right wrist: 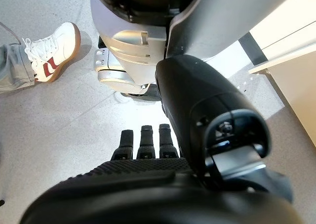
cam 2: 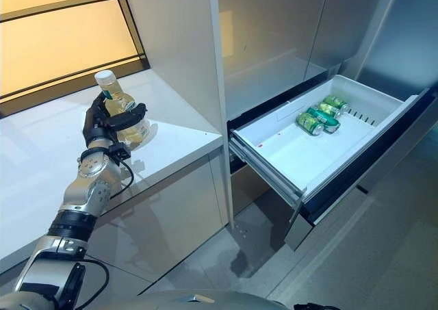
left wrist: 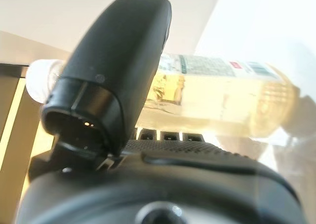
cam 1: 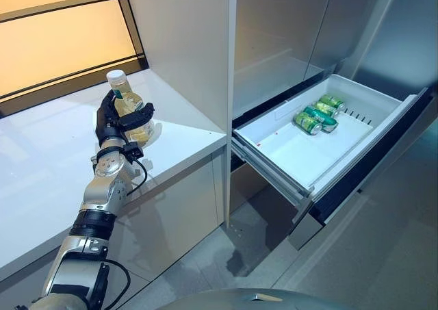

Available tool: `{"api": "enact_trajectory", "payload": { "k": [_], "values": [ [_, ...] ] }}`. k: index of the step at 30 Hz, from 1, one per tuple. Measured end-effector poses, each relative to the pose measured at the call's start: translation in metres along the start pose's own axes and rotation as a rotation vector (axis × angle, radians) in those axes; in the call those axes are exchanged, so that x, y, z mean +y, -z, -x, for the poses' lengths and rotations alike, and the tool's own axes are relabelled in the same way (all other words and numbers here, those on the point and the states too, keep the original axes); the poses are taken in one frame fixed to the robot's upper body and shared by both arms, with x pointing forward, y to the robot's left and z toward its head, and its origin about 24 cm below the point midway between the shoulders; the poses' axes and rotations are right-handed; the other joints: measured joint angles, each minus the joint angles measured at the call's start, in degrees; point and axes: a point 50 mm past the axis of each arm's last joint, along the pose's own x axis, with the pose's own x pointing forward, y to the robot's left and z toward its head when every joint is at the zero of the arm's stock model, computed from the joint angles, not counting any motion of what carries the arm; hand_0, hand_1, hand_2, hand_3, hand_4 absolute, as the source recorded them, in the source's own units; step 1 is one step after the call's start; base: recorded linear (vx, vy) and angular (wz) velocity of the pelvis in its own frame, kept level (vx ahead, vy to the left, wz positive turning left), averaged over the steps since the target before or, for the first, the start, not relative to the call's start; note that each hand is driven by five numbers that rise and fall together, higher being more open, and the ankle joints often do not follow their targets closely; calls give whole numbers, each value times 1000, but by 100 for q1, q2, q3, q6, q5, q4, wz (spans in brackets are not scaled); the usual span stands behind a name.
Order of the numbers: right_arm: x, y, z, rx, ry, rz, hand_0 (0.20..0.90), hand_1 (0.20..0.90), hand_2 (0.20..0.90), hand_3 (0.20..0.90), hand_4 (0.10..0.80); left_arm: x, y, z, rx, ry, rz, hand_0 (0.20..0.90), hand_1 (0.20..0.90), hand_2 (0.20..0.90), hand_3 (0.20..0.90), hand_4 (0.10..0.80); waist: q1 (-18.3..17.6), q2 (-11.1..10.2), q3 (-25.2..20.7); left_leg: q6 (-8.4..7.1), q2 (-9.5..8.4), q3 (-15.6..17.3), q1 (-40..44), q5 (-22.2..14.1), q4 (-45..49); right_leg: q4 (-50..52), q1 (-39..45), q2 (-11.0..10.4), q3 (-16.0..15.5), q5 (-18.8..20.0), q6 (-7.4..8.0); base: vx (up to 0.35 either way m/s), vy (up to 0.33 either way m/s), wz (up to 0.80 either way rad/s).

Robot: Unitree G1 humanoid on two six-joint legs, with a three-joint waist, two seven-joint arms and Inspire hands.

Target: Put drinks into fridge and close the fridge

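Note:
A clear bottle of yellow drink with a white cap [cam 1: 127, 103] stands upright at the back of the white counter [cam 1: 41, 166], near the tall white cabinet side. My left hand [cam 1: 109, 124] is open around it, with fingers behind it and the thumb across its front; the left wrist view shows the thumb over the bottle [left wrist: 222, 95]. The fridge drawer [cam 1: 274, 163] is pulled out open to the right, low down, with green cans [cam 1: 317, 115] lying at its back. My right hand [right wrist: 148, 184] hangs over the floor, fingers relaxed and empty.
The white cabinet side [cam 1: 185, 43] rises between the counter and the fridge. The open drawer's dark front [cam 1: 369, 159] juts out over the grey floor. A person's white and red shoe [right wrist: 47, 48] is on the floor near my right hand.

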Motion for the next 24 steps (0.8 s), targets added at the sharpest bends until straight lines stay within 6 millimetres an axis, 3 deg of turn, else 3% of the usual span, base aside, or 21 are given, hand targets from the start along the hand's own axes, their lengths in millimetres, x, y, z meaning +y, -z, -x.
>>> {"api": "enact_trajectory", "payload": {
  "k": [1,2,3,4,5,24],
  "values": [
    [0,0,0,0,0,0,900,900,900,900,800,0,-1,0,-4,0,2,785,785,785,765,665,0,-2,1,0,0,0,-1,0,0,0,-1,0,0,0,0,0,0,0],
    [0,0,0,0,0,0,900,900,900,900,800,0,-1,0,-4,-1,3,785,785,785,765,665,0,-2,2,0,0,0,-1,-1,0,0,-1,0,0,0,0,0,0,0],
    [0,0,0,0,0,0,900,900,900,900,800,0,-1,0,-4,0,3,538,538,538,477,377,2,-2,2,1,0,0,-1,-1,0,0,-2,0,1,0,0,0,0,0],
    [0,0,0,0,0,0,900,900,900,900,800,0,-1,0,-4,0,3,455,455,455,381,281,4,-3,3,1,0,1,-3,-2,0,0,-4,0,1,0,0,0,0,0],
    [0,0,0,0,0,0,900,900,900,900,800,0,-1,0,-4,0,3,300,300,300,200,100,4,-4,4,1,0,0,-5,-2,-1,-1,-6,0,1,0,0,0,0,0],
    [0,-3,0,-7,-4,5,900,900,900,900,800,2,-3,-1,-5,13,13,300,300,300,200,100,-7,-27,38,2,-3,6,-13,-6,0,-1,-19,-2,9,0,0,0,0,0]
  ]
}}
